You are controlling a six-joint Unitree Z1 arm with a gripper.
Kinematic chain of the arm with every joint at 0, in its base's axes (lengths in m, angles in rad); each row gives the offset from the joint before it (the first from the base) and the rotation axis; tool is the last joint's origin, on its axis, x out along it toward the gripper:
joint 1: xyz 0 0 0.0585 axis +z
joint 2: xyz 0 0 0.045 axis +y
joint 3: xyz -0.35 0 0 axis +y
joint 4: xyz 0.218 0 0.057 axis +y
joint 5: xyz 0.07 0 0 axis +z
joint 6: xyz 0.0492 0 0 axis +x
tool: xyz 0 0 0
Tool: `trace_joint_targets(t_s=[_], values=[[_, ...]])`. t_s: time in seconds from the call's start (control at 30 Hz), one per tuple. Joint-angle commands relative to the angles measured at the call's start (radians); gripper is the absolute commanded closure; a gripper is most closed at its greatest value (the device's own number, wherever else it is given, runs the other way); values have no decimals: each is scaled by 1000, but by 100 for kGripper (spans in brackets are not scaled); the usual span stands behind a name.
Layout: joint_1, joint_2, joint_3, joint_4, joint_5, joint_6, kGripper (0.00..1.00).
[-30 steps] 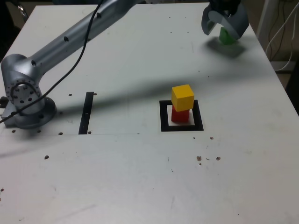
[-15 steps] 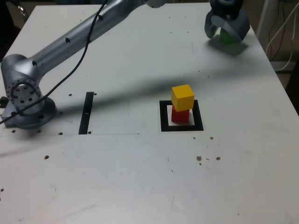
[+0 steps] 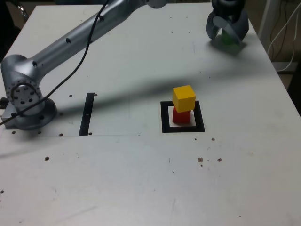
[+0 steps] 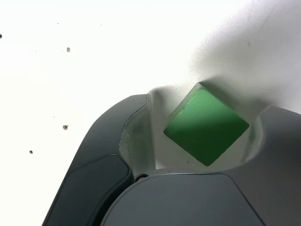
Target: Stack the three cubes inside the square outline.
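Note:
The green cube (image 3: 229,37) sits on the table at the far right corner of the exterior view. My gripper (image 3: 228,29) is lowered around it. In the wrist view the green cube (image 4: 206,124) lies turned cornerwise between the two dark fingers (image 4: 106,160), with a gap showing on one side, so the gripper is open. The yellow cube (image 3: 183,98) rests on the red cube (image 3: 181,116), slightly twisted. This stack stands inside the black square outline (image 3: 164,123).
A narrow black strip (image 3: 87,114) lies on the table at the exterior view's left. The arm's base (image 3: 26,99) stands beside it. The table's right edge runs close to the green cube, with white cables beyond it.
The gripper has come down and shifted slightly over the green cube, which now sits between its fingers. The red and yellow stack has not moved.

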Motion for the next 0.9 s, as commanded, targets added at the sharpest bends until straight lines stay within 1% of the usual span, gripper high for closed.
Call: trace_joint_targets(t_s=[0.0,0.23,0.3,0.43,0.67,0.73,0.87], values=[[3,5,-30,-3,-2,-2,43],[3,6,-29,-2,-7,-2,45],[3,7,-30,-2,-8,-2,48],[4,7,-31,-4,-13,-2,58],[13,9,-31,-4,-35,0,68],[15,9,-30,-3,-40,1,70],[17,10,-30,-1,-45,2,71]])
